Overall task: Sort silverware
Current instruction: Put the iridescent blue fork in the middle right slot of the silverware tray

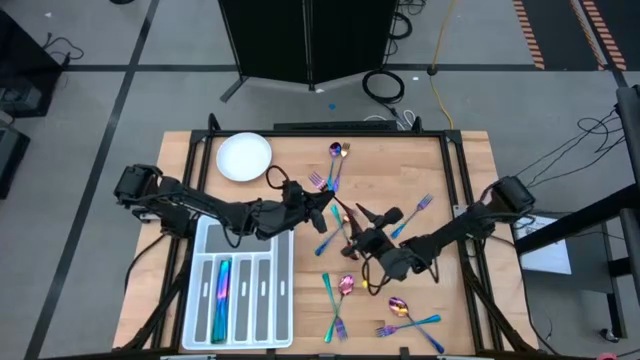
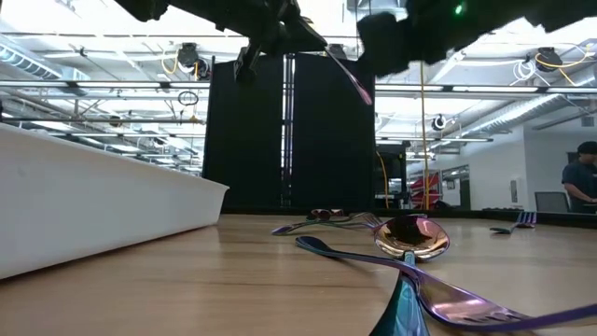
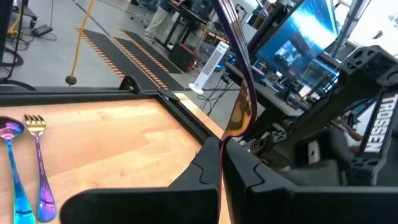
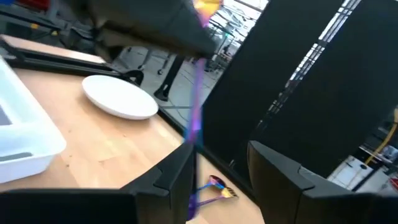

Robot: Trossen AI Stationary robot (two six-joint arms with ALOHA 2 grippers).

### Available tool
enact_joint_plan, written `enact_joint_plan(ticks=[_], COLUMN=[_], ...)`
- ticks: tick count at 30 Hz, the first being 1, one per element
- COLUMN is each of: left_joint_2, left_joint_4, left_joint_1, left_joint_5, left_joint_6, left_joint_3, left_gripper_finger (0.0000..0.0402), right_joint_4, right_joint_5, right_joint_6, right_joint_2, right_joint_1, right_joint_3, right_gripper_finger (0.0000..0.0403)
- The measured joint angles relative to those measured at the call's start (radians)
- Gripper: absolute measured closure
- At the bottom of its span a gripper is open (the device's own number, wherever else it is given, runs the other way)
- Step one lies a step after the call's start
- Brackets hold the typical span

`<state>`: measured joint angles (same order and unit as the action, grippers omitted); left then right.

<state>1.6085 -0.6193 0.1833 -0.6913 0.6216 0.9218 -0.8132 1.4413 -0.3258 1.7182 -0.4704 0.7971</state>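
Mid-table, your left gripper [image 1: 322, 207] pinches a utensil [image 3: 239, 93], right gripper [image 1: 362, 228] open beside it: handoff, carry to tray [image 1: 200, 250] next.

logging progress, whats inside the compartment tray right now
The compartment tray holds iridescent silverware in one slot near its left side; the other slots look bare. The left arm covers its far end.

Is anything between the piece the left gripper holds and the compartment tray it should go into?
Nothing visible blocks it. The left gripper is shut on a silverware piece above mid-table; the tray lies just beside it. The open right gripper sits on the opposite side, close to the piece.
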Motion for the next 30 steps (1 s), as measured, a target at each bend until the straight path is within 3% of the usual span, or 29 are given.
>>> enact_joint_plan(ticks=[11,16,23,27,30], left_joint_2=[0.000,0.000,0.000,0.000,0.000], left_joint_4=[0.001,0.001,0.000,-0.001,-0.003], left_joint_1=[-0.003,0.006,0.015,0.015,0.015], left_joint_5=[-0.022,-0.022,-0.021,-0.021,-0.021], left_joint_6=[0.002,0.002,0.002,0.002,0.002], left_joint_3=[0.000,0.000,0.000,0.000,0.000], left_gripper_finger=[0.0401,0.0401,0.0401,0.0401,0.0401], right_joint_4=[-0.029,-0.022,-0.022,-0.026,-0.026], right_joint_5=[-0.051,0.040,0.053,0.053,0.049], right_joint_6=[-0.083,-0.089,-0.086,-0.081,-0.080], right_joint_2=[0.137,0.152,0.152,0.152,0.152], right_joint_1=[0.042,0.075,0.095,0.097,0.096], right_joint_3=[0.128,0.146,0.146,0.146,0.146], right_gripper_finger=[0.0264,0.0264,0.0266,0.0293,0.0338])
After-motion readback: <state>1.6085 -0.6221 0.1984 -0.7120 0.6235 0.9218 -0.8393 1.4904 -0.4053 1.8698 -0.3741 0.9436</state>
